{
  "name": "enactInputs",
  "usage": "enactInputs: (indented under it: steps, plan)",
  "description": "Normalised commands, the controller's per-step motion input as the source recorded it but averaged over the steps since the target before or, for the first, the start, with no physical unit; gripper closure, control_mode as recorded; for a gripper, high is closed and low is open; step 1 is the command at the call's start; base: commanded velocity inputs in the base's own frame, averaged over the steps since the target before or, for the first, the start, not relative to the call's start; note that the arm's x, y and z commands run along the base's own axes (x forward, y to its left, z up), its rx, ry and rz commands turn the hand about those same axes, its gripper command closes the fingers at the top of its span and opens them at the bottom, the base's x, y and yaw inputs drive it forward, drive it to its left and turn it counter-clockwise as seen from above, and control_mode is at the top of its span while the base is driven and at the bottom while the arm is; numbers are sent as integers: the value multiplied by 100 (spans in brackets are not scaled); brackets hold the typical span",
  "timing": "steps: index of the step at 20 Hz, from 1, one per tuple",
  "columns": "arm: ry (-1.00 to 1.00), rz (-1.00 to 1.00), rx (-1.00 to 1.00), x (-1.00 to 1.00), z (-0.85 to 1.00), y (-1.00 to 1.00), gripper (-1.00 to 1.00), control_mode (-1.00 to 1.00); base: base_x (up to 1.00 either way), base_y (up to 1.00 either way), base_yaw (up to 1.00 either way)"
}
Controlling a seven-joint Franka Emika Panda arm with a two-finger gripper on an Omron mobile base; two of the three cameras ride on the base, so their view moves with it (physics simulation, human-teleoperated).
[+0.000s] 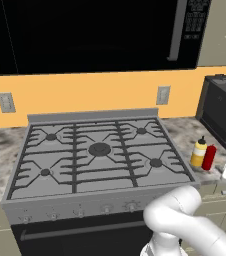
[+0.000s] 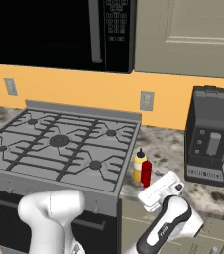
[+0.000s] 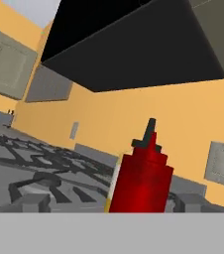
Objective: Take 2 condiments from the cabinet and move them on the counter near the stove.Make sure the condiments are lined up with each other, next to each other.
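Right base view has the two condiments standing side by side on the table [image 2: 173,149] just right of the stove [image 2: 59,144]: the yellow bottle [image 2: 139,165] nearer the range, the red bottle [image 2: 146,172] touching or almost touching it on the outer side, both upright. The hand [image 2: 164,190] sits just in front of the red one, low over the front edge, and it reads as released, jaws spread wide with the red bottle still between them. From the hand view the red bottle fills the near ground with a sliver of yellow peeking out behind it, so the pair looks lined up. My call: placing is done, and this is the let-go and back-off step. Next move wants a straight pull away from the bottles, no sideways sweep, since a nudge could topple the red one into its neighbour. Room is tight: stove edge on one side, the black coffee machine [image 2: 209,134] on the other, table lip right below; open space lies back toward the robot and upward
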Motion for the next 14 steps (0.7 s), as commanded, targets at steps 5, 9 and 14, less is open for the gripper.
enactInputs:
  steps: [5,9,14]
  plan:
    - [9,-3,-10,-35,73,0,-100,-100,0,0,0]
    - [38,-5,-16,-17,97,3,-100,-100,0,0,0]
    - [56,-22,-18,-27,84,34,-100,-100,0,0,0]
